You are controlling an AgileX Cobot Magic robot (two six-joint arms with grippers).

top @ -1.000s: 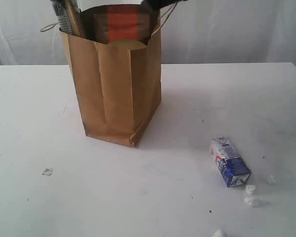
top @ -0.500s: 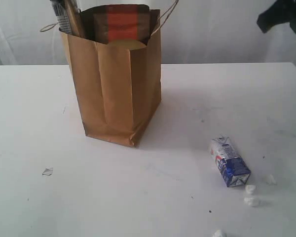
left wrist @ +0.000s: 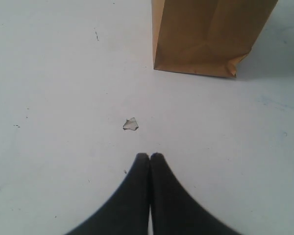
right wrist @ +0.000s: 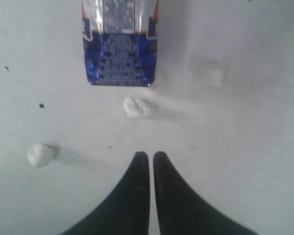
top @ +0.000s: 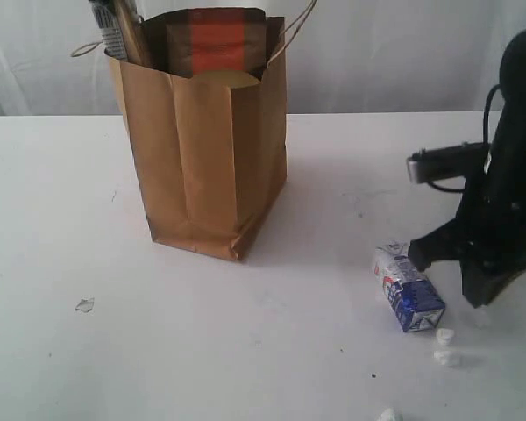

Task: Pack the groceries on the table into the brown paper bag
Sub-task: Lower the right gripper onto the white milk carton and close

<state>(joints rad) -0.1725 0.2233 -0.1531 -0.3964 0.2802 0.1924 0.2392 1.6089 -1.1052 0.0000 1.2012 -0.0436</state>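
Note:
The brown paper bag (top: 206, 149) stands upright at the back left of the table (top: 272, 351). A brown pouch with an orange label (top: 217, 42) and a spaghetti packet (top: 114, 31) stick out of its top. A small blue-white carton (top: 408, 288) lies on its side at the right. My right gripper (top: 479, 301) hangs low just right of it, shut and empty; in the right wrist view the carton (right wrist: 120, 49) lies a short way ahead of the right gripper (right wrist: 150, 154). My left gripper (left wrist: 150, 155) is shut and empty above bare table, with the bag (left wrist: 210, 34) further ahead.
Small white crumbs (top: 445, 346) lie by the carton's blue end, seen as crumbs (right wrist: 138, 107) in the right wrist view. A small clear scrap (top: 85, 305) lies on the left of the table, just ahead of the left fingertips (left wrist: 142, 159). A white curtain hangs behind the table.
The right arm has swung from above the bag across to the right and come down beside the carton. The bag and the carton have not moved.

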